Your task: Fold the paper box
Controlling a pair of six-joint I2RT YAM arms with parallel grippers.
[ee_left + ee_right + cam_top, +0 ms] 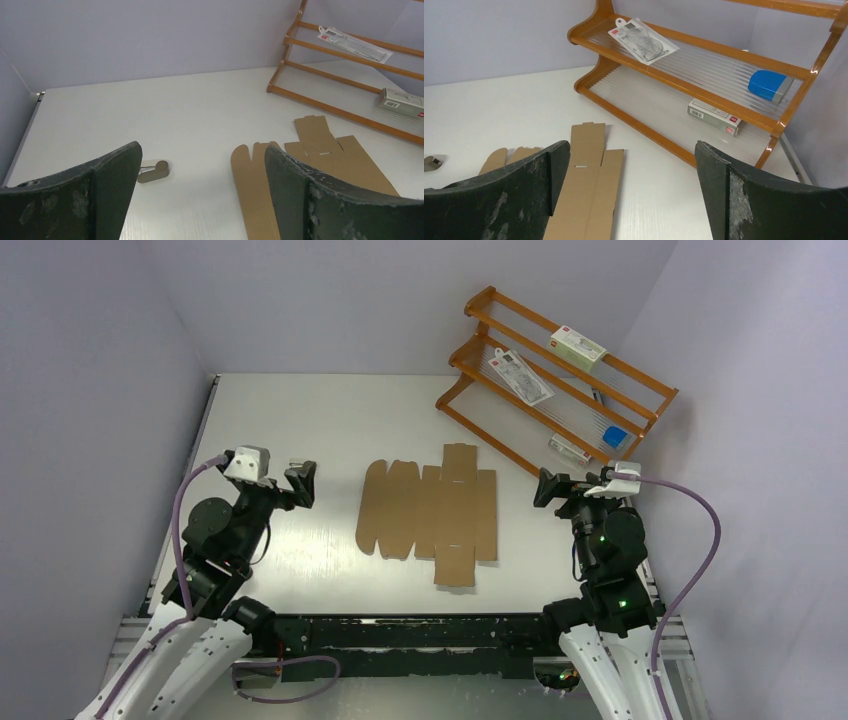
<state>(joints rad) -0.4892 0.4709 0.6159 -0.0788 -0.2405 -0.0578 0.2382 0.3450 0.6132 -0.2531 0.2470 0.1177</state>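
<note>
I am working in a robotics lab cell. Plain pale walls [90, 340] box in a white table [300, 410], and my left arm [215, 540] and right arm [610, 550] are bolted at its near edge.

Wooden rack [639, 127] at far right, white packets [643, 40] (one blue block [770, 85]), white table [300, 410]

Left wrist view: paper box [345, 162] was clipped by the bottom edge, with one strip hidden behind a finger [320, 200] of the left gripper [201, 147].

Right wrist view: a finger [514, 195] of the right gripper [631, 145] covered part of the box's scalloped end.

Wooden rack [639, 127] ran off the top and right edges in both wrist views.

Print on the white packages [577, 347] was too small to read.

Small tan piece [152, 171]: couldn't tell what it was.

Left arm [170, 640] and right arm [610, 640] were cut at the bottom of the top view.
</note>
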